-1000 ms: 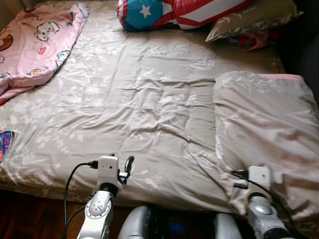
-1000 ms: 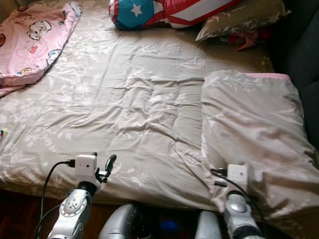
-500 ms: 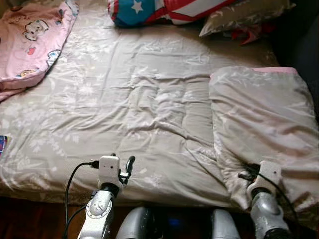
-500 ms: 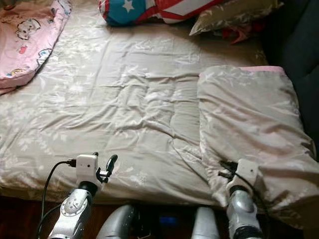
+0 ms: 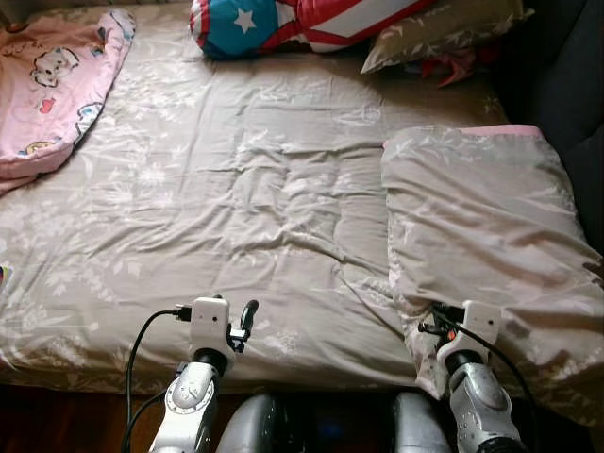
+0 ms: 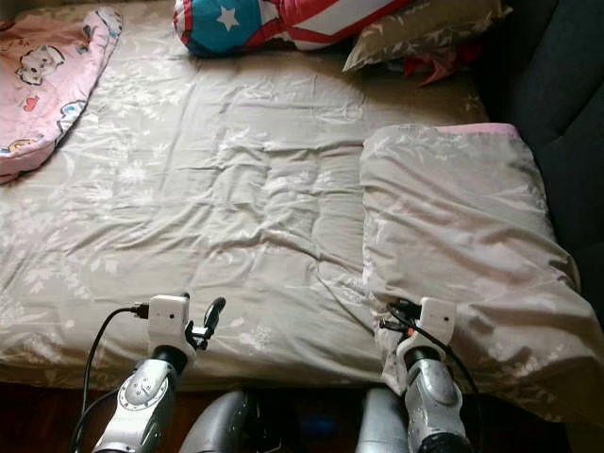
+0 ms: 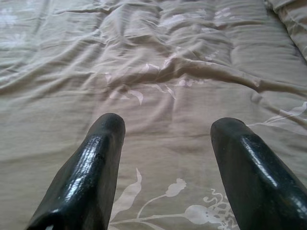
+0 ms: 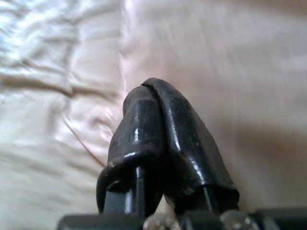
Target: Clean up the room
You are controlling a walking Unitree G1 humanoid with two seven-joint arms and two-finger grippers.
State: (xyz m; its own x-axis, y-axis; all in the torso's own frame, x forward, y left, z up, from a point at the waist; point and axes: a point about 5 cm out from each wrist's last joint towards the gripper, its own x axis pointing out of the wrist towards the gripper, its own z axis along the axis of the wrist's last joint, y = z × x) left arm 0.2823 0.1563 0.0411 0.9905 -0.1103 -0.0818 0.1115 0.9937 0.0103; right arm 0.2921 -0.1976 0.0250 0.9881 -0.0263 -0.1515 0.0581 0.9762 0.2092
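Soft daylight across my bed cover, creases casting faint shadows. Right edge of bed dim. My right wrist view overexposed, blurred; left wrist sharp.

Folded taupe floral quilt with pink edge, lying rumpled on the bed's right side, near corner bunched at the bed's front edge

On the bed we see a folded quilt right, a blanket far left, pillows behind.
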